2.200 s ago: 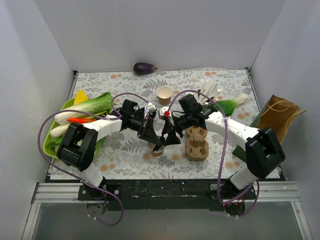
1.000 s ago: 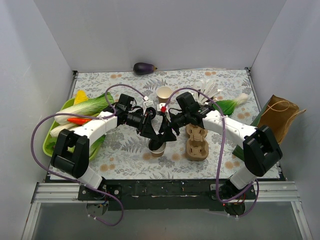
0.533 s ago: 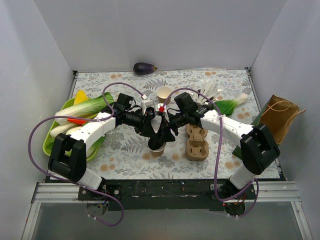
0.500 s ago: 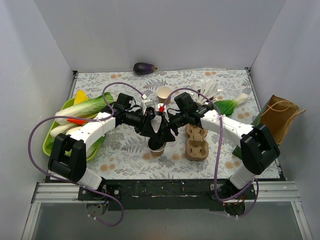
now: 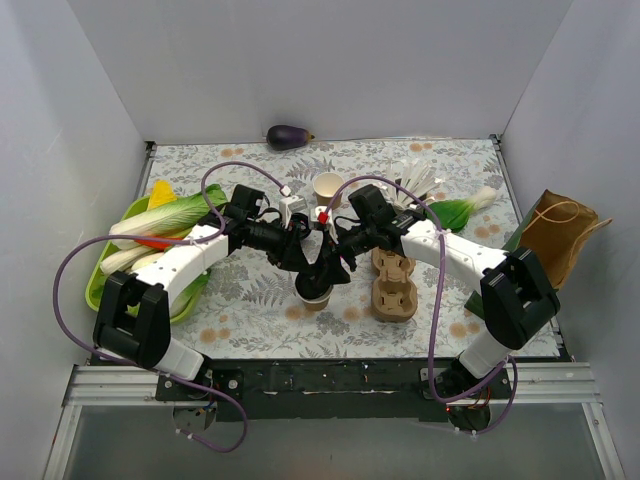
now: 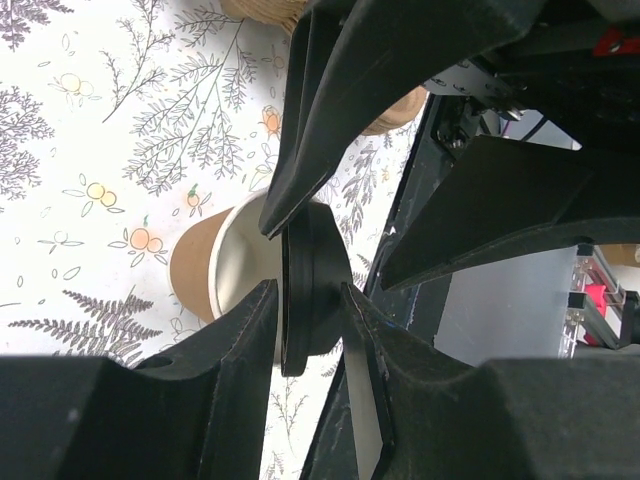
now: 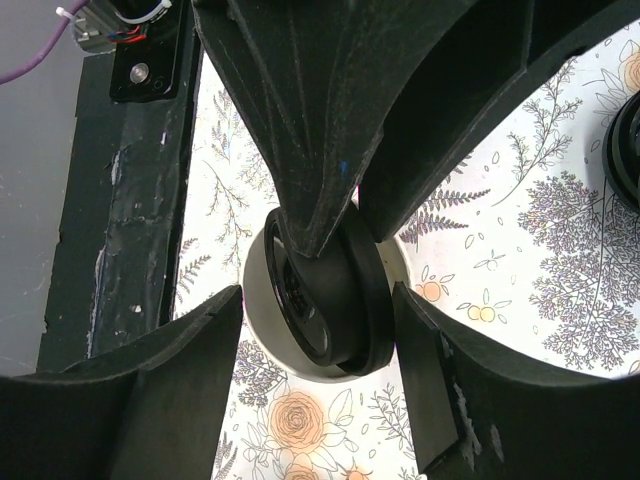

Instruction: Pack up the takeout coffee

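floral table (image 5: 250, 300): takeout coffee (image 5: 316, 297) stands near the front edge, mid-width, just left of the pulp cup carrier (image 5: 393, 285). left gripper (image 6: 307, 295) pinches the black lid (image 7: 335, 290) edge-on, tilted at the cup mouth. right gripper (image 7: 318, 292) straddles cup and lid, jaws spread wide, gripping nothing.

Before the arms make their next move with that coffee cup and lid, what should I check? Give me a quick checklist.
1. Left gripper clamped on the lid: ok.
2. Lid lying flat on the cup: not ok, it stands on edge over the cup's mouth.
3. Cup upright on the table: ok.
4. Right gripper open, with a finger on either side of the lid: ok.
5. Anything inside the cup: cannot tell.
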`<state>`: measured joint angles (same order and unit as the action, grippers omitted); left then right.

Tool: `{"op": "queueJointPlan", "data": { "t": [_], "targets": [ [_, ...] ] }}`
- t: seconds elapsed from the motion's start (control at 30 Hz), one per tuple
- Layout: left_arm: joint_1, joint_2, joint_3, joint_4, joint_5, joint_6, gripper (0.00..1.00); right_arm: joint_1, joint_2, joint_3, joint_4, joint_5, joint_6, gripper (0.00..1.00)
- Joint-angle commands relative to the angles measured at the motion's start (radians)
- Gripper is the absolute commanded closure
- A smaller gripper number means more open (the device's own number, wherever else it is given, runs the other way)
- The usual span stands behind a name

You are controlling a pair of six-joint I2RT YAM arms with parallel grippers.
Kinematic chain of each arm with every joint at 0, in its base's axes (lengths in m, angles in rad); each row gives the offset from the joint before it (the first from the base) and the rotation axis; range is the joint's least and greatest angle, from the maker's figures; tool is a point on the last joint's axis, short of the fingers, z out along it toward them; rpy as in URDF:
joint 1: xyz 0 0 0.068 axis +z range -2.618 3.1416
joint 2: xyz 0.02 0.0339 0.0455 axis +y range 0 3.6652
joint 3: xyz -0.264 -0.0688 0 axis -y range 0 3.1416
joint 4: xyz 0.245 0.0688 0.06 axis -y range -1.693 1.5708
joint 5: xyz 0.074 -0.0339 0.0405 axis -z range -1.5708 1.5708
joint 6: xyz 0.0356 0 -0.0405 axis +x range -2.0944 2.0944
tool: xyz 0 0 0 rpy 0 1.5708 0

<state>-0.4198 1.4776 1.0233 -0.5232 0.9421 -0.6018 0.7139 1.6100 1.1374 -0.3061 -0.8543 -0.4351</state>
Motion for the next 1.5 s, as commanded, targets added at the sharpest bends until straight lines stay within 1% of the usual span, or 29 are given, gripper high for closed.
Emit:
{"op": "queueJointPlan", "data": {
  "t": [0.0, 0.27, 0.33, 0.57, 0.7, 0.77, 0.9, 0.97, 1.0, 1.1, 1.23, 1.27, 1.3, 1.47],
  "targets": [
    [0.006, -0.056, -0.019, 0.006, -0.048, 0.008, 0.69, 0.006, 0.001, 0.036, 0.033, -0.005, 0.016, 0.31],
    [0.007, -0.050, -0.022, 0.035, -0.143, 0.000, 0.70, 0.007, 0.013, 0.048, 0.033, 0.012, 0.021, 0.27],
    [0.006, -0.045, -0.020, 0.034, -0.131, -0.001, 0.70, 0.007, 0.013, 0.047, 0.035, 0.014, 0.022, 0.25],
    [0.006, -0.042, -0.042, 0.037, -0.053, 0.002, 0.70, 0.009, 0.011, 0.035, 0.038, 0.018, 0.024, 0.25],
    [0.006, -0.045, -0.052, 0.034, -0.080, 0.008, 0.70, 0.009, -0.001, 0.042, 0.027, 0.026, 0.015, 0.25],
    [0.007, -0.051, -0.049, 0.014, -0.103, 0.023, 0.70, 0.007, -0.013, 0.062, -0.017, 0.046, -0.036, 0.25],
    [0.006, -0.072, -0.063, -0.034, -0.163, 0.075, 0.69, -0.014, -0.044, 0.093, -0.138, 0.152, -0.166, 0.27],
    [0.007, -0.109, -0.090, -0.047, -0.190, 0.085, 0.69, -0.059, -0.050, 0.102, -0.178, 0.158, -0.221, 0.29],
    [0.006, -0.125, -0.098, -0.055, -0.200, 0.100, 0.69, -0.073, -0.051, 0.104, -0.226, 0.169, -0.255, 0.32],
    [0.009, -0.163, -0.114, -0.080, -0.250, 0.096, 0.68, -0.099, -0.062, 0.087, -0.252, 0.221, -0.371, 0.35],
    [0.012, -0.152, -0.089, -0.121, -0.314, 0.093, 0.66, -0.099, -0.049, 0.071, -0.251, 0.264, -0.529, 0.36],
    [0.015, -0.146, -0.080, -0.126, -0.333, 0.096, 0.65, -0.094, -0.024, 0.077, -0.258, 0.268, -0.562, 0.37],
    [0.016, -0.142, -0.062, -0.127, -0.341, 0.097, 0.64, -0.088, -0.009, 0.087, -0.271, 0.290, -0.632, 0.39],
    [0.047, -0.111, -0.006, -0.117, -0.365, 0.083, 0.59, -0.041, 0.079, 0.094, -0.295, 0.389, -0.793, 0.43]
  ]
}}
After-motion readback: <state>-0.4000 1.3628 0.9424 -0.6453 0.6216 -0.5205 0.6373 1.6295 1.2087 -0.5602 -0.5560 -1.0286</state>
